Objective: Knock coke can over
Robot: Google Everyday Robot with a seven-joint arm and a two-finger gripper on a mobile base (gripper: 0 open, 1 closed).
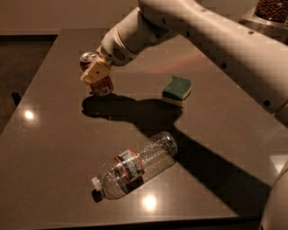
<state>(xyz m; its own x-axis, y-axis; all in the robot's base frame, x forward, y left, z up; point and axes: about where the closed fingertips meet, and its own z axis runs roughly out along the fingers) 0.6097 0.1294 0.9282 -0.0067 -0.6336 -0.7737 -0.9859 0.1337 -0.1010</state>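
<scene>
The coke can (103, 85) is a small red can with a silver top, held just above the far left of the dark table (225, 130). It leans with its top tilted to the left. My gripper (95, 72), with tan fingers, is nearly shut and pressed against the can's front, covering its middle. The white arm reaches in from the upper right.
A clear plastic water bottle (135, 167) with a red-blue label lies on its side near the front edge. A green and yellow sponge (176, 90) sits right of the can. A metal container (269, 13) stands at the back right corner.
</scene>
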